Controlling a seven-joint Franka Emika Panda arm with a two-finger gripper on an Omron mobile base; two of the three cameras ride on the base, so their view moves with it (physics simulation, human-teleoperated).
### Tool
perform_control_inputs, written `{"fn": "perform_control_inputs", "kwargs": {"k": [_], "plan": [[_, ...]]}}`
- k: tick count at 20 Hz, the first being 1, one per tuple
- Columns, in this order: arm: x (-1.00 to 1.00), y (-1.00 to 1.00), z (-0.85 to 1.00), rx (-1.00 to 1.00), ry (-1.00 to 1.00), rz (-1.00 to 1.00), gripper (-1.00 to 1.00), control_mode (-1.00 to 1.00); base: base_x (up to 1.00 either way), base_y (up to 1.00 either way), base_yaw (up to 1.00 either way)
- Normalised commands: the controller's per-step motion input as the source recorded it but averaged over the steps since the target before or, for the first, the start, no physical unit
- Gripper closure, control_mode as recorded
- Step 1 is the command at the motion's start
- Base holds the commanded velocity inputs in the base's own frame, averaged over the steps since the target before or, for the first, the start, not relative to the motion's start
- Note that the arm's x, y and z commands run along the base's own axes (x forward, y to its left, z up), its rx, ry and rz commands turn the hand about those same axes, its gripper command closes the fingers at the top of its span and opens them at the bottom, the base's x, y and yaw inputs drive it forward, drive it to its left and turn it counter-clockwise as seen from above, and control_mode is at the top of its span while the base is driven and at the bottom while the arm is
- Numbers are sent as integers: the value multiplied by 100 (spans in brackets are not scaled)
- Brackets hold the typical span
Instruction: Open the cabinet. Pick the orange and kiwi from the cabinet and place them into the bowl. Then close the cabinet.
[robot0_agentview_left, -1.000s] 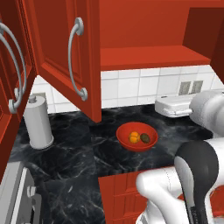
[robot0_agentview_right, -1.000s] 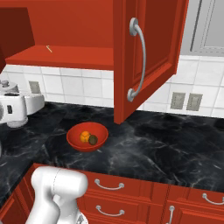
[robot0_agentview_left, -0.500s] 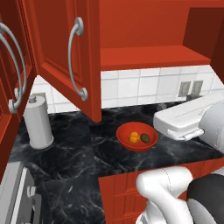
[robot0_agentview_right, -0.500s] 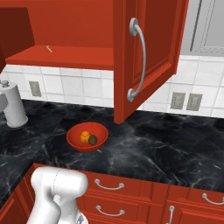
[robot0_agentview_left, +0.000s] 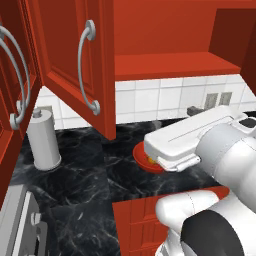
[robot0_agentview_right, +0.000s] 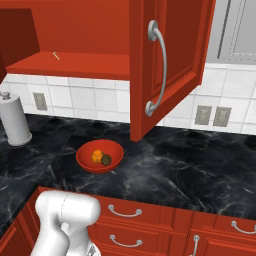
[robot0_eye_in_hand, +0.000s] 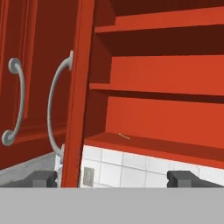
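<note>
The gripper (robot0_eye_in_hand: 112, 178) has its two dark fingertips (robot0_eye_in_hand: 43, 178) wide apart and holds nothing; between them I see the edge of an open door (robot0_eye_in_hand: 78, 96) and the bare shelves of the cabinet (robot0_eye_in_hand: 157, 109). From where I stand, both doors are swung out, each with its curved silver handle (robot0_agentview_right: 159, 70). The orange (robot0_agentview_right: 97, 156) and the kiwi (robot0_agentview_right: 106, 160) lie touching each other inside the red bowl (robot0_agentview_right: 85, 161), which sits on the dark marble counter (robot0_agentview_right: 200, 165), below the cabinet. So I judge that only the closing is left.

To do it well, the arm should come to the outer face of the door, near the handle side, and push it in a smooth arc toward the shelves, not straight. The fingers must stay out from the gap at the hinge. A paper towel roll (robot0_agentview_left: 45, 140) stands near the other door, but lower than it.
</note>
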Motion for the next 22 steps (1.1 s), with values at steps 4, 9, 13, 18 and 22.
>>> {"fn": "perform_control_inputs", "kwargs": {"k": [4, 9, 13, 18, 22], "plan": [[0, 74, 0, 0, -5, 0, -100, -100, 0, 0, 0], [2, 73, -3, 0, -6, -4, -100, -100, 0, 0, 0], [36, 42, -2, 0, -3, -13, -100, -100, 0, 0, 0], [49, 23, -3, 0, 0, -19, -100, -100, 0, 0, 0], [63, 15, -8, 0, 0, -17, -100, -100, 0, 0, 0]]}}
